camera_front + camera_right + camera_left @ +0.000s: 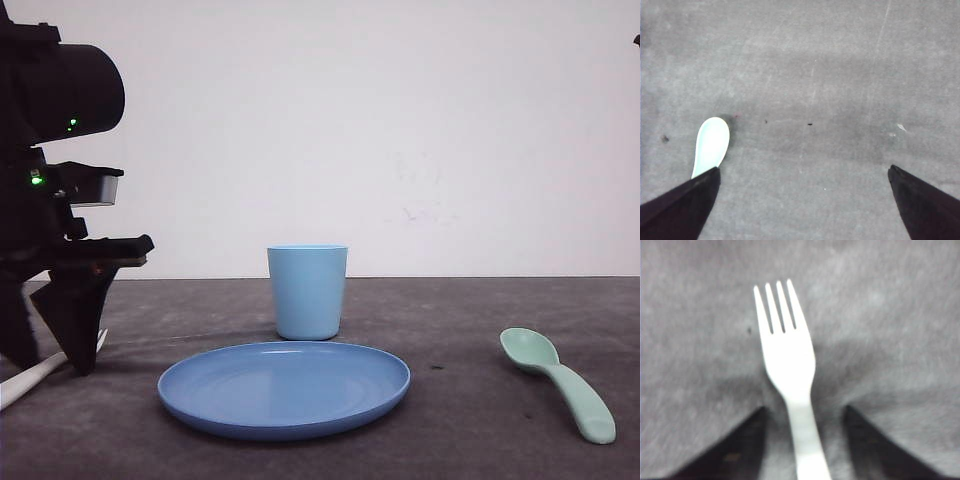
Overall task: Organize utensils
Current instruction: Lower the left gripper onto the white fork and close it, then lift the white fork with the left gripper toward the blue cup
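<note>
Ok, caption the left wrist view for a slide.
Open left gripper straddling the white plastic fork on the grey table.

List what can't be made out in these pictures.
- Fork: handle end cut off by the left wrist view's edge; in the front view the left gripper hides most of its head.
- Left gripper's grip: fingers flank the handle, but blur hides whether they touch it.
- Spoon: handle hidden behind the finger on the left in the right wrist view.
- Cup: inside not visible from the front.
</note>
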